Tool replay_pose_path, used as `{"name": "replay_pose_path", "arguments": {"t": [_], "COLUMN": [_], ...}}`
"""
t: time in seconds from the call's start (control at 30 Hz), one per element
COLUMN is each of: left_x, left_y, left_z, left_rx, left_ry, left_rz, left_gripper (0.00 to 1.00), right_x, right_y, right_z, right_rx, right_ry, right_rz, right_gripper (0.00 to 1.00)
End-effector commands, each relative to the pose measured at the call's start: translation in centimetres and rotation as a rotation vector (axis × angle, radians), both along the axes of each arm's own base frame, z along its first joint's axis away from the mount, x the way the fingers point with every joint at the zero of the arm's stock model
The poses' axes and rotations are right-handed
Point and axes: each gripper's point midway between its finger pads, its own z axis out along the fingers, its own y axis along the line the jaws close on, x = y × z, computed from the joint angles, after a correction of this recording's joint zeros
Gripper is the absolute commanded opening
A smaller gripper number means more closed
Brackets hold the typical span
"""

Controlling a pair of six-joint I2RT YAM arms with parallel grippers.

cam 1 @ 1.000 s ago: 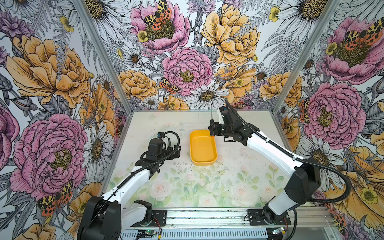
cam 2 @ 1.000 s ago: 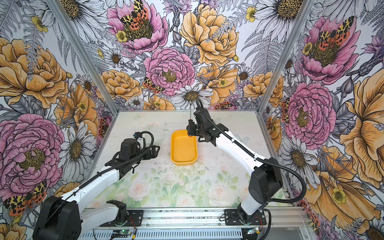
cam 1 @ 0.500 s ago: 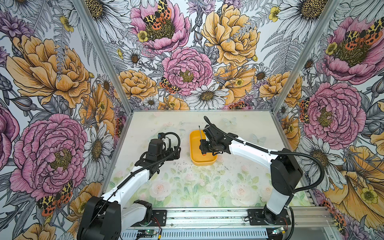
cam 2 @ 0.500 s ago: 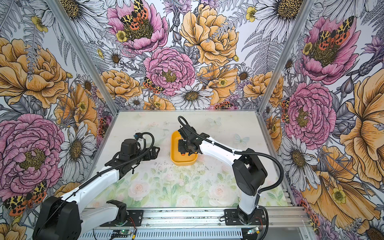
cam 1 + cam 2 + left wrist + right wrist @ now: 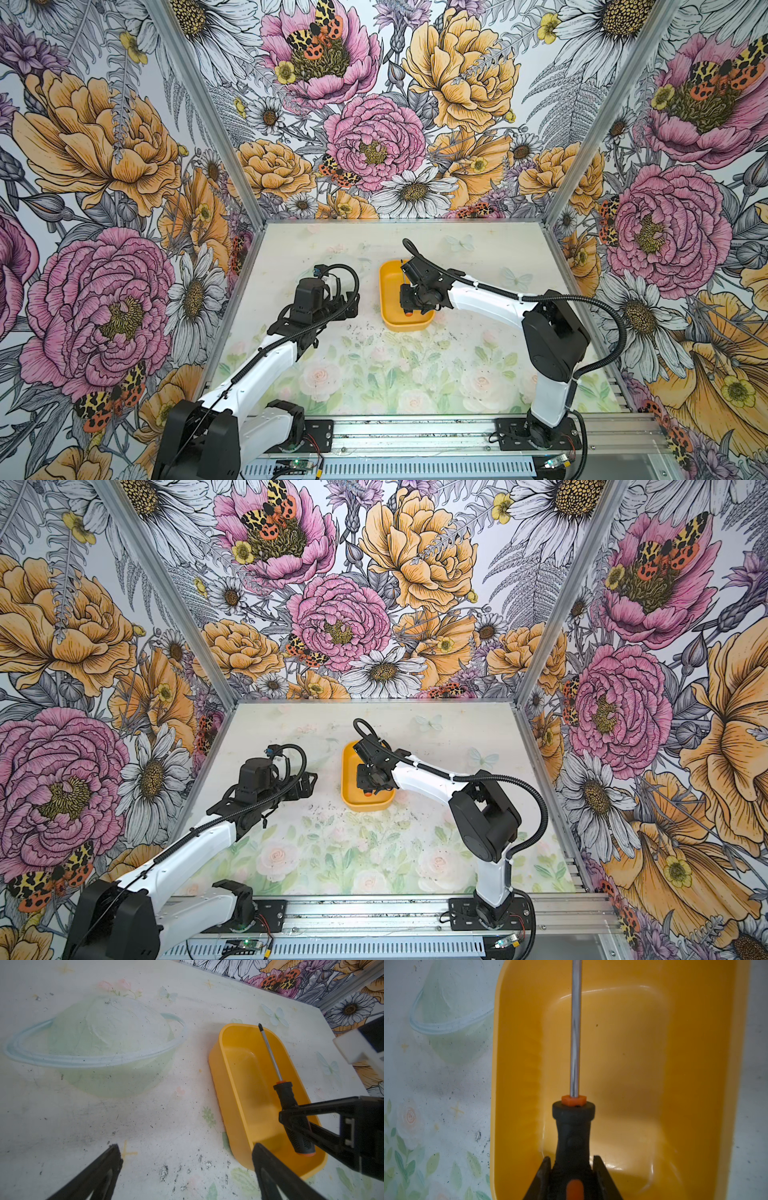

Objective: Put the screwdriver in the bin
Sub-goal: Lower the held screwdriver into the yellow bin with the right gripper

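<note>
One wrist view, the left, shows the screwdriver point(image 5: 285, 1095) tip.

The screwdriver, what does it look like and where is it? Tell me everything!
The screwdriver has a thin shiny metal shaft with a dark tip, a small orange collar, and a black, grippy-looking handle with an orange end cap. The right gripper is shut on its handle and holds it over the inside of the yellow-orange bin. It lines up along the bin's length, with its tip reaching about to the far rim. Whether it touches the bin's floor cannot be told.
</note>
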Motion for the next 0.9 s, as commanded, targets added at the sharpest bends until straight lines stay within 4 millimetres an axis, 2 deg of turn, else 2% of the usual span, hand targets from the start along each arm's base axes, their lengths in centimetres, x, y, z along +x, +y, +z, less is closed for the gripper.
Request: {"name": "replay_pose_path", "arguments": {"t": [0.0, 0.87], "left_x": [-0.2, -0.3], "left_y": [0.2, 0.1], "left_z": [-0.1, -0.2], "left_rx": [0.029, 0.025], "left_ry": [-0.016, -0.008], "left_rz": [-0.001, -0.004], "left_gripper": [0.99, 0.99], "right_x": [0.4, 0.1], "right_y": [0.0, -0.1], "right_z": [-0.5, -3.5], "right_rx": [-0.010, -0.045], "right_ry": [-0.007, 0.053], "right_rz": [-0.031, -0.042], "right_gripper": [0.00, 0.00]}}
